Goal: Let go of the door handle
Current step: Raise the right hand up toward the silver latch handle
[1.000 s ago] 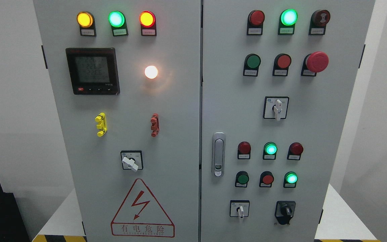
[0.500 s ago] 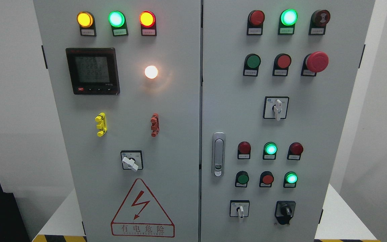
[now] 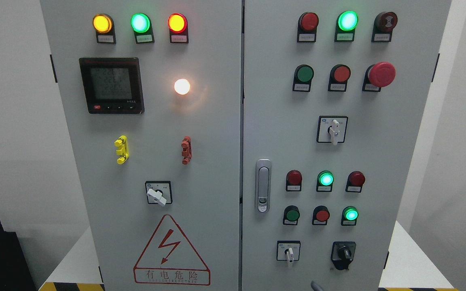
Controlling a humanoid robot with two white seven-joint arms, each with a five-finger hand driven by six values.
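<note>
I see the door handle (image 3: 263,185) free on the cabinet's (image 3: 217,133) right door; a grey sliver (image 3: 316,286) at the bottom edge may be a robot hand, state unclear.

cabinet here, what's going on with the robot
Nothing is touching the cabinet right now. The door handle on the right door sits flush and free, both doors look shut, and several lamps are lit. Only a small grey tip pokes in at the bottom edge; I can't tell which hand it belongs to.
</note>
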